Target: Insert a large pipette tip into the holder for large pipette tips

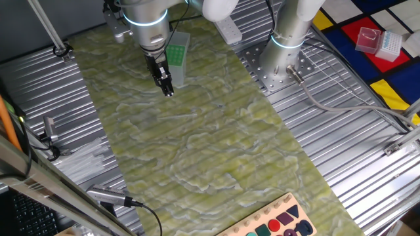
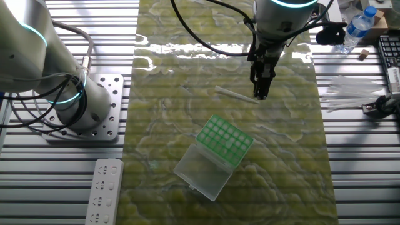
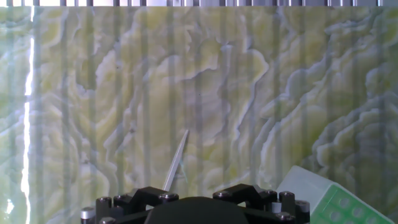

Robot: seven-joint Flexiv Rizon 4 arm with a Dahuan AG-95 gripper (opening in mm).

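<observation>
On the desk (image 2: 294, 187), holder for large pipette tips (image 2: 225, 140) sits lid-open, green grid holes appear unfilled. Large pipette tip (image 2: 236, 94) lies flat further back, just beside the gripper (image 2: 261, 95), clear of it; gripper fingers narrow, holding nothing.

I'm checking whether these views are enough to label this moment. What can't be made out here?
- Gripper opening: the hand view cuts off the fingertips; both fixed views show them too small.
- Holder: one fixed view has the arm covering part of it; the hand view's edge crops it.
- Large pipette tip: too faint to find in the fixed view where the arm covers the holder.
- Holder holes: contents too small to tell.
</observation>
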